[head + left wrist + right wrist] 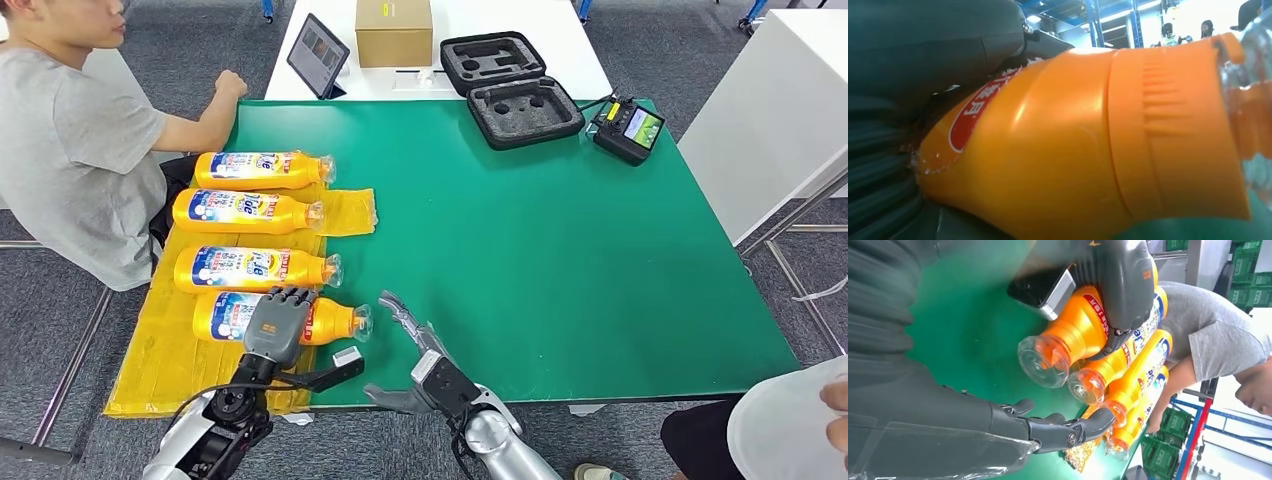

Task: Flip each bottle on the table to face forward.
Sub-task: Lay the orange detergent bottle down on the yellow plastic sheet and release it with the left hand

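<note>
- Head view: four orange bottles are lying on their sides in a column on a yellow sheet [345,212] at the left of the green table [560,260], clear caps pointing right. The left hand [275,322] is lying over the nearest bottle [335,320], fingers draped across its label; a firm grip cannot be confirmed from here. The right hand [405,325] is hovering just beside that bottle's cap, fingers spread, holding nothing. A seated person [75,150] is resting an arm at the table's far left corner.
- Left wrist view: the nearest bottle's orange shoulder [1073,145] is sitting right against the palm, so the hand appears wrapped round it, a red label edge showing.
- Right wrist view: the left hand [1120,285] is covering the bottle's body [1075,332] while the right hand's fingers [1068,432] are lying apart, clear of the cap [1040,362].
- Judgement, step in hand: setting the nearest bottle down beside the others. Keeping it low, steadying the cap end with the free hand, and avoiding nudging the neighbouring bottle [250,268], which is lying just beside it, should help.
</note>
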